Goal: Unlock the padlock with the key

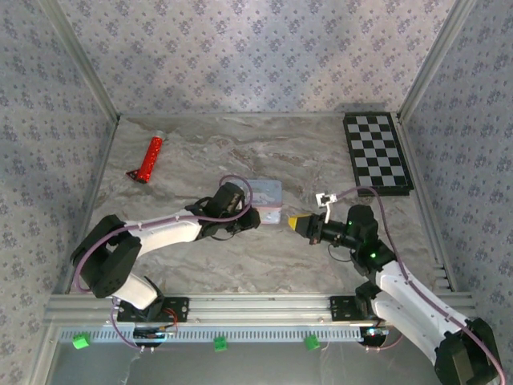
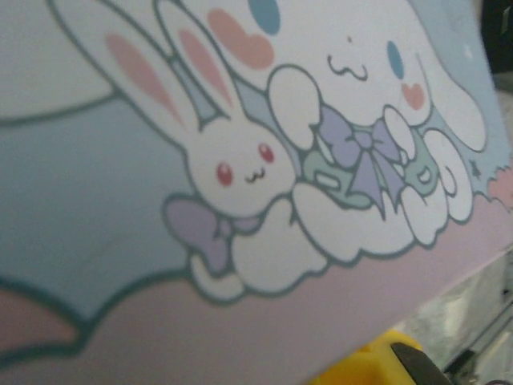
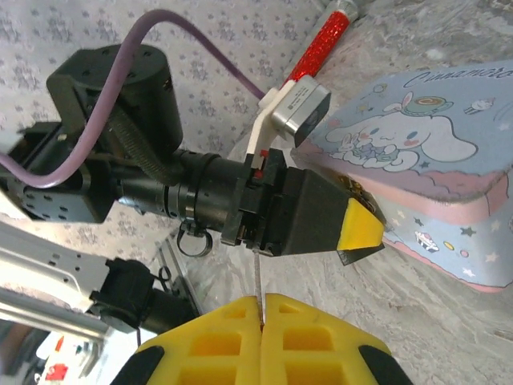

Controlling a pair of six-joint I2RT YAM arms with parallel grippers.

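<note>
- Out in the middle of the desk (image 1: pixel 240 265), the two arms meet nose to nose beside a pastel cartoon tin (image 1: pixel 268 192).
- On the left, the left claw (image 1: pixel 255 218) is pressed up to the tin's near edge. Its own camera sits so close that the bunny-printed lid (image 2: pixel 240 160) covers nearly everything, with one yellow fingertip (image 2: pixel 373 365) poking in at the bottom.
- From the right wrist, the left claw (image 3: pixel 361 233) shows side-on as a black wedge with a yellow tip. I cannot tell whether it is clenched or what it grips.
- A small dark bit (image 3: pixel 354 189) sits just above that tip, against the tin (image 3: pixel 433 152). I take it for the padlock, though it is too small to be sure.
- The right claw (image 3: pixel 260 301) is clenched, and a thin metal sliver stands up between its yellow pads: the key (image 3: pixel 259 277), edge-on.
- Seen from above, the right claw (image 1: pixel 298 220) hangs just beside the tin's corner, facing the other arm.
- My reading is that the key is in hand and lining up, but not yet in the lock.
- Next it wants a fine aim at the keyhole, a straight push in, then a twist while the left side holds steady.
- A red tube (image 1: pixel 150 158) and a checkerboard (image 1: pixel 378 152) lie well apart, out of the business.
</note>
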